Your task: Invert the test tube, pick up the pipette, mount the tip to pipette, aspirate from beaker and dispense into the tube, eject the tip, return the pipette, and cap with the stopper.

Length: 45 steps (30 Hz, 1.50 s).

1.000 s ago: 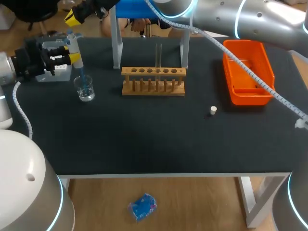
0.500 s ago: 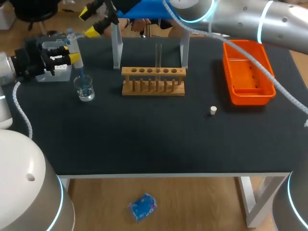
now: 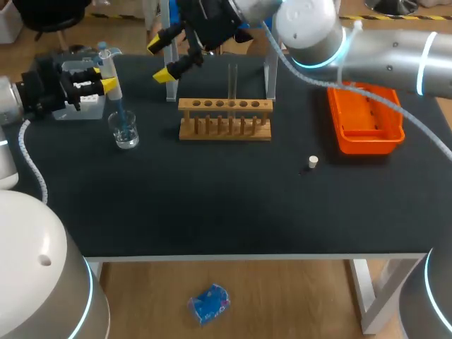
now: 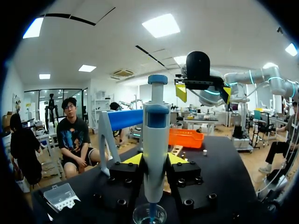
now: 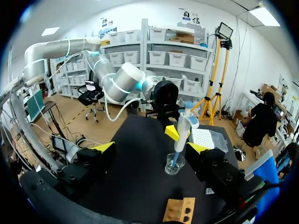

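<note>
Stopper (image 3: 313,161) lies loose on the table (image 3: 212,205), well apart from the rack (image 3: 224,131), so capping is not done. Beaker (image 3: 126,134) stands left of the rack. Pipette (image 4: 156,126) is upright over it, with the tip (image 4: 150,213) down inside the glass. Left claw (image 4: 155,161) is clamped on the pipette body from both sides.

Tube (image 3: 232,81) is upright in the rack and looks empty, though that is hard to tell. Bin (image 3: 364,148) sits at the right, probably for the spent tip. Right claw (image 3: 161,59) hangs over the table's far side, beyond the rack's left end, with fingers wide apart and nothing in them.

My read: inverting, pickup and tip mounting are done, and aspirating is the step in hand. Left to do: dispense into the tube, eject the tip, return the pipette, cap.
</note>
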### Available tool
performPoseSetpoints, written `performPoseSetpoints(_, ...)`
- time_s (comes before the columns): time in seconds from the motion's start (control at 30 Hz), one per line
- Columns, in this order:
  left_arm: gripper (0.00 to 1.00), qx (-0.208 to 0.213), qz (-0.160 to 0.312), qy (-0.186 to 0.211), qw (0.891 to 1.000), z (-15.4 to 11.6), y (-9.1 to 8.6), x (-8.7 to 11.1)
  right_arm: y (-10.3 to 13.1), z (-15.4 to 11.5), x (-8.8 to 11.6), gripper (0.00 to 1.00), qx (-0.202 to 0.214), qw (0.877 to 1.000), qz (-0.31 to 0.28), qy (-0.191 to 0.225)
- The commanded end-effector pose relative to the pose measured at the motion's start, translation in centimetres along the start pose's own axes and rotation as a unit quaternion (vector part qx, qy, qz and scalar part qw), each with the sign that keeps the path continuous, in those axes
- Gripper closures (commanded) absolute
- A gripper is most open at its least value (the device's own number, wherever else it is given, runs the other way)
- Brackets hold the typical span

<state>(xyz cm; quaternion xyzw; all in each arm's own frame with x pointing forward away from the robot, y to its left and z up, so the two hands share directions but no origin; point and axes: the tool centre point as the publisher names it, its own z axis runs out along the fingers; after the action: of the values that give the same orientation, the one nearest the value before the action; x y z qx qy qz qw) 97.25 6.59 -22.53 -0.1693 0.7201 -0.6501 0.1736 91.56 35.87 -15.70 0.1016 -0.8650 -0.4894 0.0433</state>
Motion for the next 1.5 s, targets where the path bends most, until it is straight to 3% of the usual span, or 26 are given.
performPoseSetpoints(0.03,1.00,0.000,0.000,0.001,1.000,-0.1,0.0,0.0,-1.0,-2.0,1.6,0.00,0.000,1.000,0.003,-0.030)
performPoseSetpoints(0.4,1.00,0.000,0.000,0.001,1.000,-0.1,0.0,0.0,-3.0,-7.3,1.9,0.00,0.006,0.998,0.014,-0.056)
performPoseSetpoints(0.97,1.00,0.000,0.000,0.001,1.000,-0.1,0.0,0.0,-9.8,-15.1,1.6,0.00,0.022,0.997,0.025,-0.076)
performPoseSetpoints(1.1,1.00,0.000,0.000,0.001,1.000,-0.1,0.0,0.0,-12.1,-16.2,1.8,0.00,0.051,0.996,0.029,-0.074)
performPoseSetpoints(1.5,1.00,0.000,0.000,0.001,1.000,-0.1,0.0,0.0,-12.1,-16.2,1.8,0.00,0.051,0.996,0.029,-0.074)
